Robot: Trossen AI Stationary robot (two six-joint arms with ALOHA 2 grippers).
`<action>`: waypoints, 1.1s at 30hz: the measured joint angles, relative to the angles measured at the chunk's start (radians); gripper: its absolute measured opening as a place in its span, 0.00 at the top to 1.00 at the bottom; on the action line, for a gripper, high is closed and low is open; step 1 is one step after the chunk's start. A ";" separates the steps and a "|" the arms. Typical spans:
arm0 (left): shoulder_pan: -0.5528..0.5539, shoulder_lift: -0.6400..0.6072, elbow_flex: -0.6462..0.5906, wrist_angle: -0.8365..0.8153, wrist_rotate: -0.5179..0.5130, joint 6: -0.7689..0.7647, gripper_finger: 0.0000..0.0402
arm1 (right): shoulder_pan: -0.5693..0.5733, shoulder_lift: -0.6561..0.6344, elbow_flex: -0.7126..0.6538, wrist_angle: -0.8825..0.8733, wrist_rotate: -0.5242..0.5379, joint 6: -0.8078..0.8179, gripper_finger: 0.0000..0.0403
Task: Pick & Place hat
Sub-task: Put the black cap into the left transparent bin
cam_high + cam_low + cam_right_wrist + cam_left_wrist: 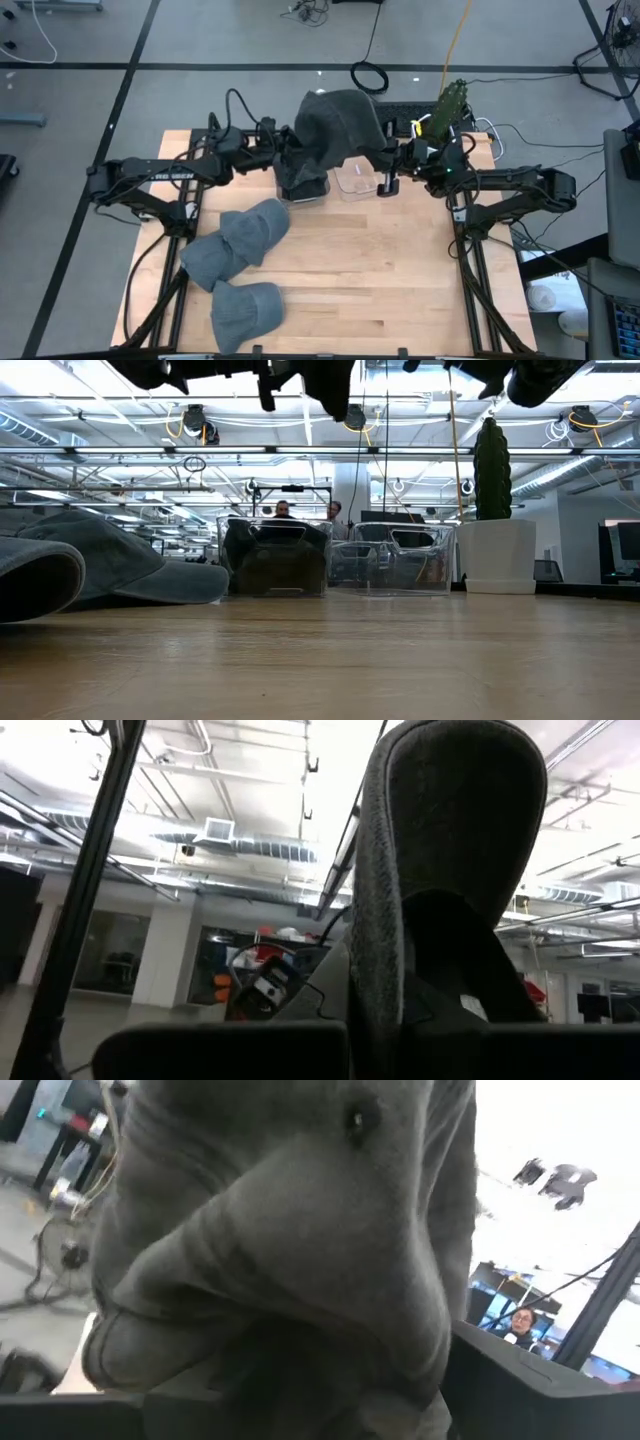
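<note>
A dark grey hat (335, 125) hangs in the air over the table's far middle, stretched between my two grippers. My left gripper (287, 152) is part open on its left side and my right gripper (387, 152) shut on its right side. The hat fills the left wrist view (300, 1250). In the right wrist view its edge (440, 870) stands up as a curved band. Under the hat stand two clear boxes: one (300, 187) with something dark inside and one (355, 182) beside it. My left gripper has a bulging bunch of the hat's cloth (270, 1370) at the hat's left side, coming from the table's left and slanting a little upward. The cloth itself hides the fingertips. The hat is lifted clear of the table. My right gripper pinches the hat's edge (385, 990) between its two fingers, coming from the table's right and slanting upward. The edge stands up past the fingers as a narrow band, and the hat is clear of the table and boxes.
Three lighter grey caps (255, 228) (208, 264) (246, 312) lie on the near left of the wooden table (400, 280). A cactus in a white pot (492, 510) stands at the far right. People sit in the room behind the boxes (283, 510).
</note>
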 joint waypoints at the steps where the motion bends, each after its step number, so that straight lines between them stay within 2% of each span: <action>1: 0.002 0.001 0.000 0.011 0.007 0.006 0.40 | 0.000 0.001 0.000 -0.001 0.001 -0.003 1.00; 8: 0.005 0.000 0.000 0.197 0.136 -0.001 0.40 | 0.000 0.001 0.000 -0.018 0.003 -0.003 1.00; 12: 0.005 0.001 0.000 0.221 0.240 -0.066 0.40 | 0.000 0.001 0.000 -0.031 0.053 -0.014 1.00; 22: 0.004 0.002 0.000 0.232 0.249 -0.075 0.41 | 0.013 0.001 -0.001 -0.058 0.055 -0.035 1.00; 25: 0.005 0.002 0.000 0.271 0.295 -0.109 0.48 | 0.013 0.001 -0.001 -0.065 0.056 -0.035 1.00; 29: -0.010 0.002 0.000 0.325 0.387 -0.116 0.64 | 0.014 0.001 -0.001 -0.076 0.070 -0.035 1.00; 33: -0.025 -0.001 0.000 0.357 0.374 -0.122 0.77 | 0.014 0.001 -0.001 -0.070 0.067 -0.034 1.00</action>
